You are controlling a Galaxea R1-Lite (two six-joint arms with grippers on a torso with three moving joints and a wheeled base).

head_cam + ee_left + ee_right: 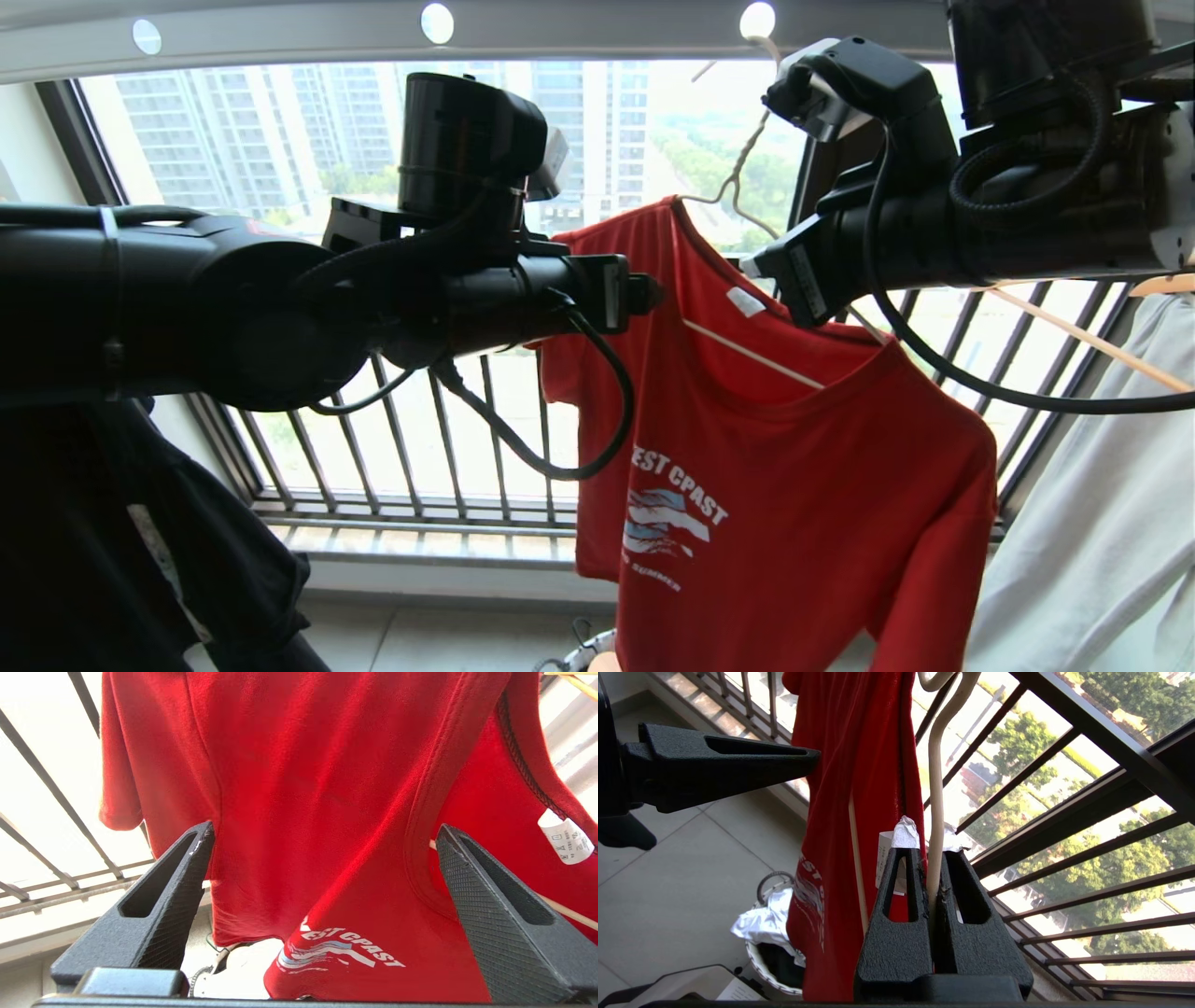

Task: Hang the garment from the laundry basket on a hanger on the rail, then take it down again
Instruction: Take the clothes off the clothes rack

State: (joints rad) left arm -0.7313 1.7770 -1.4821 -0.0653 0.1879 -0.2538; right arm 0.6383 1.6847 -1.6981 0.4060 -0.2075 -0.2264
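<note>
Much of the head view is blocked by the two black arms: the left arm covers the red T-shirt's (794,485) right shoulder, and a fold hides the first letter of its chest print, which there reads "EST CPAST" above a blue-white wave graphic and a smaller "SUMMER". The left gripper itself can be made out from the head; its wrist view shows its two fingers (486,910) spread wide, one on each side of the shirt's chest and collar, gripping nothing. The right gripper (932,891) is pinched tight on the sloping shoulder of the thin white wire hanger (934,812), just beside the shirt's collar. The hanger's hook (747,159) rises toward the grey holed rail (579,28), but the right arm hides where the two meet. A white care label (563,841) sits inside the collar; its symbols are too small to read. The shirt hangs from the hanger before the window railing (448,457). On the floor below, the laundry basket (761,956) is half hidden behind the shirt's hem, with pale cloth (759,921) in it. A white garment (1102,523) is cut off at the right edge, a dark one (131,560) at the left.
</note>
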